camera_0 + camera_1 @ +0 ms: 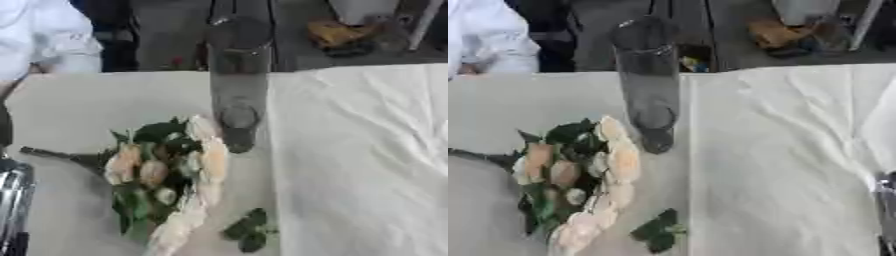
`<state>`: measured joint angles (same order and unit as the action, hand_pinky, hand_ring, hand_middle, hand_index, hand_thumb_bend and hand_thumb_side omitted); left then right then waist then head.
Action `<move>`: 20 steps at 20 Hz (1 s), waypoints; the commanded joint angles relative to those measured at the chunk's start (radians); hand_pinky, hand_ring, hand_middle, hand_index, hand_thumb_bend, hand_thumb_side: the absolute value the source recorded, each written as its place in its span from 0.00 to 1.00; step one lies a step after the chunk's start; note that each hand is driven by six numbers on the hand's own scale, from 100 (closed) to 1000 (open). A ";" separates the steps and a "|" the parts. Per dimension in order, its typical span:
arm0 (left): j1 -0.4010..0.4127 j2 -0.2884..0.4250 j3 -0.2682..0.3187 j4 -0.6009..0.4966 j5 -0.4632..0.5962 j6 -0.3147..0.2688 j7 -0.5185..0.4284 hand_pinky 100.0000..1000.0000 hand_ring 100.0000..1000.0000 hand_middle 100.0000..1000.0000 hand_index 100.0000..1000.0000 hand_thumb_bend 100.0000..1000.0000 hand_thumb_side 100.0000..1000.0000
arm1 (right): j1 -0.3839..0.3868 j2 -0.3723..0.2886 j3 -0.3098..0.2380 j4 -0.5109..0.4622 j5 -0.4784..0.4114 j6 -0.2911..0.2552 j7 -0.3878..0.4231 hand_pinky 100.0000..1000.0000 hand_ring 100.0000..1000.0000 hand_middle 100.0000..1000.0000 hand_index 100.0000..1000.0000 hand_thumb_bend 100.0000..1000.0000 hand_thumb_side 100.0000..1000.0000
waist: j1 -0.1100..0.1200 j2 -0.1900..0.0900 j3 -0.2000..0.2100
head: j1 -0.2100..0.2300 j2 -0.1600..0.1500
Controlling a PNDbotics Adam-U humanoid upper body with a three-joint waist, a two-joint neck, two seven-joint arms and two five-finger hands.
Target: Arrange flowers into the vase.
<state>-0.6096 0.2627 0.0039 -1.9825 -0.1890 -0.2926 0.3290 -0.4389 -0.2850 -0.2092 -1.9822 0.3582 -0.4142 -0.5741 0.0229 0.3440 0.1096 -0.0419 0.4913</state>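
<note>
Vase (upright) blocks the centre just beyond the flowers

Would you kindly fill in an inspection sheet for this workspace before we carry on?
Surface: table under a white, creased cloth.
Job's things: clear glass vase upright mid-table, no flowers in it; bunch of flowers, peach and cream with green leaves, lying on the cloth near the vase's base.
Clutter: loose leaf sprig on the cloth beside the bunch.
Hands: neither hand seen; silver arm part at the left edge, another at the right edge.
Cables: nothing seen.
Surroundings: yellow and dark items on the floor beyond the table.
</note>
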 commanded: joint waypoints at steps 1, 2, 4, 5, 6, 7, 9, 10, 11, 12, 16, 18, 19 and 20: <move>-0.013 0.036 0.001 -0.013 -0.007 0.005 -0.010 0.80 0.90 0.93 1.00 0.09 0.93 | -0.003 -0.019 -0.007 -0.018 -0.007 0.001 0.002 0.60 0.55 0.51 0.80 0.00 0.97 | 0.005 -0.027 0.004 | -0.012 0.003; 0.001 0.050 -0.013 0.001 -0.015 0.013 -0.019 0.80 0.90 0.93 1.00 0.09 0.93 | 0.005 -0.033 -0.010 -0.018 -0.001 0.002 0.002 0.60 0.55 0.51 0.80 0.00 0.97 | 0.018 -0.030 0.015 | -0.033 0.006; 0.035 0.088 -0.050 0.034 -0.038 0.037 -0.042 0.82 0.91 0.96 1.00 0.12 0.92 | 0.016 -0.053 -0.012 -0.018 0.005 0.005 0.001 0.60 0.55 0.51 0.80 0.00 0.97 | 0.037 -0.038 0.021 | -0.051 0.011; 0.046 0.108 -0.071 0.053 -0.051 0.049 -0.055 0.84 0.92 0.98 1.00 0.15 0.93 | 0.019 -0.057 -0.011 -0.018 0.007 0.007 0.000 0.60 0.55 0.51 0.80 0.00 0.97 | 0.041 -0.040 0.023 | -0.054 0.012; 0.051 0.130 -0.093 0.074 -0.064 0.063 -0.068 0.84 0.93 0.98 1.00 0.16 0.94 | 0.021 -0.060 -0.010 -0.018 0.008 0.008 0.000 0.60 0.55 0.51 0.80 0.00 0.97 | 0.044 -0.042 0.023 | -0.056 0.012; 0.054 0.152 -0.115 0.096 -0.078 0.076 -0.082 0.86 0.94 0.99 1.00 0.19 0.94 | 0.023 -0.062 -0.009 -0.018 0.008 0.009 0.000 0.60 0.55 0.51 0.80 0.00 0.97 | 0.045 -0.043 0.024 | -0.058 0.012; 0.047 0.197 -0.160 0.141 -0.105 0.104 -0.110 0.86 0.94 0.99 1.00 0.24 0.91 | 0.026 -0.063 -0.008 -0.018 0.009 0.010 0.001 0.60 0.55 0.51 0.80 0.00 0.97 | 0.046 -0.047 0.026 | -0.062 0.013; 0.039 0.220 -0.181 0.164 -0.120 0.118 -0.124 0.87 0.94 0.97 1.00 0.27 0.90 | 0.027 -0.064 -0.008 -0.018 0.009 0.010 0.001 0.60 0.55 0.51 0.80 0.00 0.97 | 0.045 -0.049 0.026 | -0.063 0.014; 0.030 0.243 -0.199 0.187 -0.134 0.132 -0.138 0.87 0.94 0.96 1.00 0.28 0.89 | 0.028 -0.064 -0.009 -0.018 0.009 0.010 0.000 0.60 0.55 0.51 0.80 0.00 0.97 | 0.044 -0.050 0.025 | -0.064 0.015; 0.021 0.265 -0.215 0.209 -0.147 0.146 -0.152 0.87 0.94 0.96 1.00 0.29 0.89 | 0.028 -0.064 -0.009 -0.018 0.009 0.011 -0.001 0.60 0.55 0.51 0.80 0.00 0.97 | 0.044 -0.051 0.023 | -0.063 0.016; -0.019 0.354 -0.291 0.298 -0.202 0.200 -0.206 0.89 0.96 0.97 1.00 0.39 0.89 | 0.029 -0.060 -0.005 -0.018 0.006 0.013 0.002 0.60 0.55 0.51 0.80 0.00 0.97 | 0.043 -0.052 0.011 | -0.057 0.013; -0.041 0.398 -0.323 0.340 -0.229 0.228 -0.233 0.88 0.96 0.97 1.00 0.41 0.87 | 0.027 -0.057 -0.002 -0.018 0.003 0.013 0.004 0.60 0.55 0.51 0.80 0.00 0.97 | 0.041 -0.053 0.005 | -0.050 0.011; -0.051 0.420 -0.331 0.354 -0.242 0.241 -0.247 0.88 0.96 0.98 1.00 0.41 0.85 | 0.026 -0.054 0.000 -0.018 0.001 0.012 0.006 0.60 0.55 0.51 0.80 0.00 0.97 | 0.039 -0.053 0.002 | -0.046 0.012; -0.056 0.442 -0.335 0.358 -0.256 0.252 -0.260 0.88 0.97 0.98 1.00 0.40 0.84 | 0.025 -0.051 0.002 -0.018 -0.002 0.012 0.008 0.60 0.55 0.51 0.80 0.00 0.97 | 0.037 -0.052 -0.001 | -0.042 0.013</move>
<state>-0.6461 0.6458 -0.3257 -1.6318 -0.4266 -0.0546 0.0850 -0.4042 -0.3218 -0.2085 -1.9822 0.3604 -0.4028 -0.5700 0.0621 0.3139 0.1069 -0.0902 0.5006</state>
